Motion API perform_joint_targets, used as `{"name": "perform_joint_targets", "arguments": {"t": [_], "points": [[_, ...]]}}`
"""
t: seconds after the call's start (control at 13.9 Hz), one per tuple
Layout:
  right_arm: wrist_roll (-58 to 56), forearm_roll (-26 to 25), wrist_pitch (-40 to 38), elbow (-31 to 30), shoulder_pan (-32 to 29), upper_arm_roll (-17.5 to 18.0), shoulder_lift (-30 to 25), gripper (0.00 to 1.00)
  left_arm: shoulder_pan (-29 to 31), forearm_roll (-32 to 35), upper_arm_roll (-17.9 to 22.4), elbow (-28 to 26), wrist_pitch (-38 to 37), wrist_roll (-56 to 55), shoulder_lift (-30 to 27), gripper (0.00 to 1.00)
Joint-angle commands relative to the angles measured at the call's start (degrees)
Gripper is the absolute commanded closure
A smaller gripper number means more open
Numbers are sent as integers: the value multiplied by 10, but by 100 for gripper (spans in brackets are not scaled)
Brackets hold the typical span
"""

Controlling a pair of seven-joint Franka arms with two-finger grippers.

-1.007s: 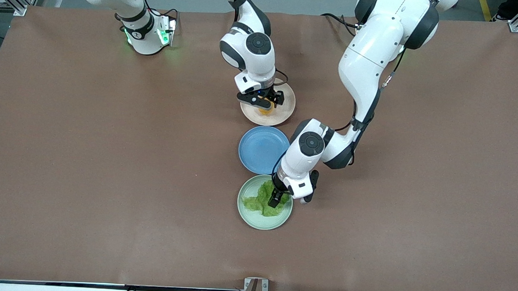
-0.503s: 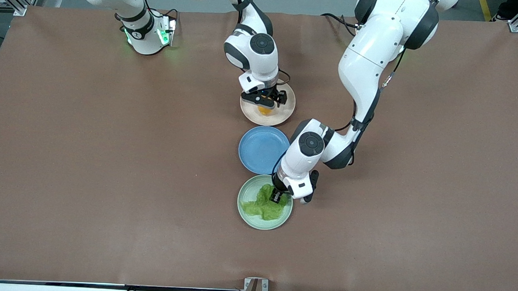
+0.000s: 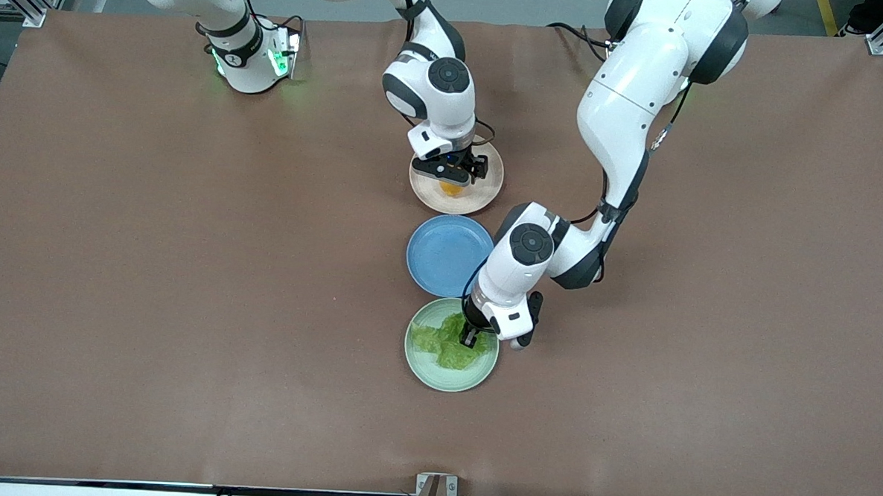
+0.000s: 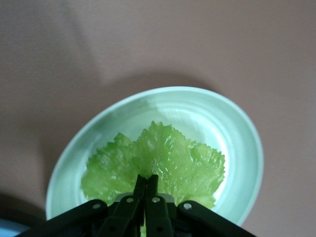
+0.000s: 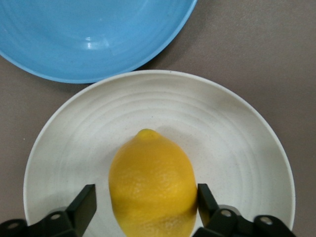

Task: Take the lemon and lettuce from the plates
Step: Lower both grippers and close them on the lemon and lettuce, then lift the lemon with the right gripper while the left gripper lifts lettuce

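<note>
The lettuce (image 3: 448, 345) has bunched up since a moment ago, pinched tight by the left gripper (image 3: 470, 339) on the green plate (image 3: 423, 371). The right gripper (image 3: 453, 180) sits wide around the lemon (image 5: 152, 183) on the beige plate (image 3: 489, 183). That smooth lemon might slip out.

Brown table (image 3: 187, 267): beige plate (image 3: 489, 187), blue plate (image 3: 441, 255), mint plate (image 3: 425, 370).
</note>
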Motion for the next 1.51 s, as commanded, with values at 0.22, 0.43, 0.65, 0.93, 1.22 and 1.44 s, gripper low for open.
{"name": "perform_joint_targets", "arguments": {"t": [0.22, 0.43, 0.65, 0.93, 1.22, 1.44], "points": [[11, -17, -10, 3, -3, -9, -3, 98, 10, -5, 3, -8, -32, -1, -77, 100], [-30, -12, -93, 18, -58, -8, -65, 100, 22, -3, 2, -25, -117, 14, -130, 100], [-133, -5, -182, 23, -131, -7, -131, 100, 44, -4, 0, -74, -204, 102, -199, 100], [-283, -5, -233, -14, -270, -8, -182, 100, 91, -5, -1, -151, -329, 296, -285, 100], [-452, -5, -183, -62, -398, -8, -183, 100, 155, -1, 1, -226, -410, 525, -349, 100], [-603, -6, -115, -93, -491, -8, -164, 100, 194, 10, 2, -265, -411, 624, -363, 100]]}}
